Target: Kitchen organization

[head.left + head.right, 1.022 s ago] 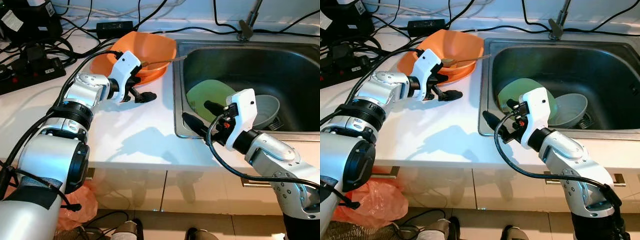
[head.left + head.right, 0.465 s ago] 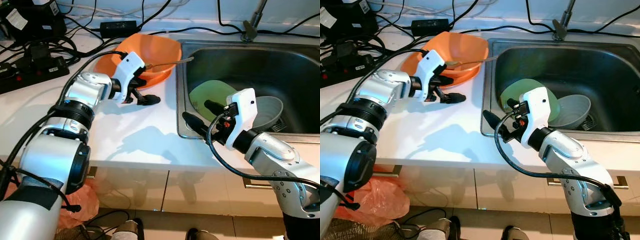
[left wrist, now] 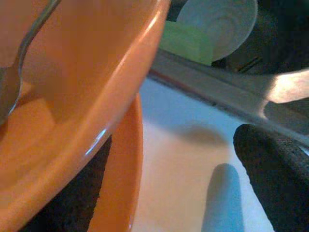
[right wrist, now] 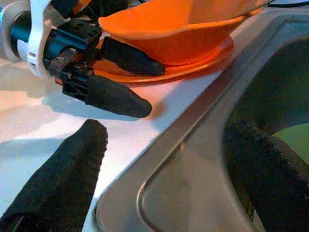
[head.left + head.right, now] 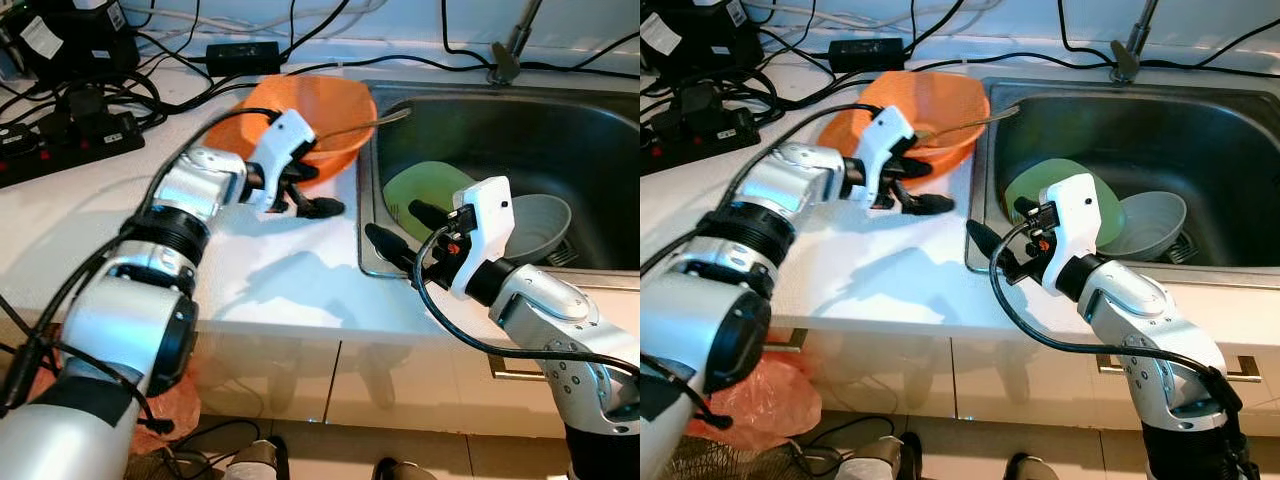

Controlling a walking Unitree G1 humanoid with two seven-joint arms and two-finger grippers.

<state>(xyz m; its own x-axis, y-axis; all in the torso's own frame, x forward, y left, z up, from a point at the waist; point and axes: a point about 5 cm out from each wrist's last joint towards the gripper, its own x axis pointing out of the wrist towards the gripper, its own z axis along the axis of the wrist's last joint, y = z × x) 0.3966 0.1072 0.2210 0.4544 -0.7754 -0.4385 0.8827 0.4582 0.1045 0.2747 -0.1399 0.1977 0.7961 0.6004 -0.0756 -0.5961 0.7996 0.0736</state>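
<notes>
my left gripper (image 5: pixel 312 190) is reaching at the orange bowl (image 5: pixel 320 115), fingers spread, one finger tucked between the bowl and the orange plate (image 4: pixel 169 72) under it, the other hovering above the counter (image 5: pixel 270 270). a spoon (image 5: pixel 370 122) is resting in the bowl. my right gripper (image 5: pixel 398 232) is hovering spread over the sink (image 5: pixel 600 110) edge, near the green plate (image 5: pixel 425 185) and grey bowl (image 5: pixel 545 220).

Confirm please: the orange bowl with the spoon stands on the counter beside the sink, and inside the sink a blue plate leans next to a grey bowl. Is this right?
Not quite. The plate in the sink is light green, not blue; the left eye view shows it. The rest holds: the orange bowl with the spoon stands on the counter beside the sink, and the plate leans next to a grey bowl.
</notes>
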